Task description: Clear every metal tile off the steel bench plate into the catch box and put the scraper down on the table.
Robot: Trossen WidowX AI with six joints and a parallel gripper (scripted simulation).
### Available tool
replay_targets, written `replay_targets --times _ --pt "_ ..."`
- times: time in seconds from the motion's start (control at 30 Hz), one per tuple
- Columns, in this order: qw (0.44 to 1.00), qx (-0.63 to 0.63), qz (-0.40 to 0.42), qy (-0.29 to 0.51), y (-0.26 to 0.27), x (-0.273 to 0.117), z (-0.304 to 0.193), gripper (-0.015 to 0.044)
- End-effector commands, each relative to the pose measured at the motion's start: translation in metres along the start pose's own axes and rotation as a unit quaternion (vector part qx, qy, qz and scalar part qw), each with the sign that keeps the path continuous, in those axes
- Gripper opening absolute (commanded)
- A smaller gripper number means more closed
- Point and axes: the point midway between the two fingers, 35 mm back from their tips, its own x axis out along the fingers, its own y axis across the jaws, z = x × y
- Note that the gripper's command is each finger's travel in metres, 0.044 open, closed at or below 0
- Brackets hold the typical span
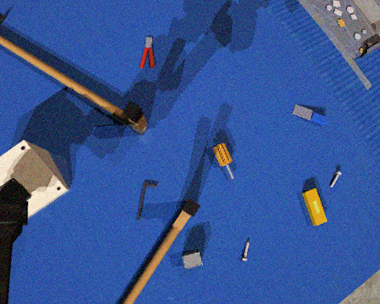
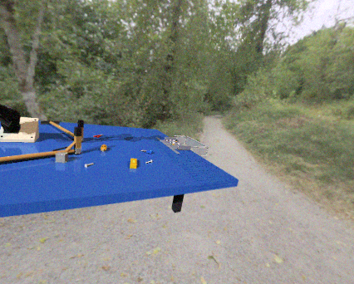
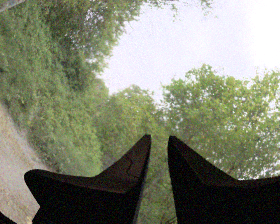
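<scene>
Outdoors, a black robot arm (image 1: pixel 1 234) (image 2: pixel 9 118) rises from a cream, bolted base (image 1: pixel 40 198) (image 2: pixel 30 129) at the left of a blue counter (image 1: pixel 251 85) (image 2: pixel 125 183). Its gripper (image 3: pixel 159 141) is nearly closed, the dark, tapered fingers a slim gap apart with nothing between them. Beside the base lies a long tool with a smooth wooden shaft (image 1: pixel 50 69) (image 2: pixel 61 128) and a flat black crosspiece; a second wooden-handled tool (image 1: pixel 151 274) (image 2: pixel 29 156) slants below, ending in a dark block. Which is the scraper cannot be told, but neither is gripped. Between them sits a bent, dark hex key (image 1: pixel 142 201). Farther right come red-handled pliers (image 1: pixel 151 59) (image 2: pixel 97 136), a squarish grey block (image 1: pixel 192 259) (image 2: pixel 61 158), a ribbed orange screwdriver (image 1: pixel 222 154) (image 2: pixel 103 148) and a slim metal screw (image 1: pixel 246 250) (image 2: pixel 89 165), then a yellow oblong block (image 1: pixel 314 206) (image 2: pixel 133 163). At far right, small white and amber tiles (image 1: pixel 336 3) (image 2: pixel 172 142), some round, some square, lie scattered over a dull grey metal surface (image 1: pixel 349 35) (image 2: pixel 183 147); whether any sit inside the catch box is unclear.
</scene>
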Motion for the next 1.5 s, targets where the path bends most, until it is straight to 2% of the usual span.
replay_targets --times 0.0,0.73,1.47 --pt "1.000 0.009 0.001 -0.027 0.002 0.002 0.024 0.0000" --pt "0.987 0.065 0.030 -0.145 0.013 0.000 0.127 0.0000" --pt "0.957 0.116 0.074 -0.257 0.024 -0.020 0.225 0.0000"
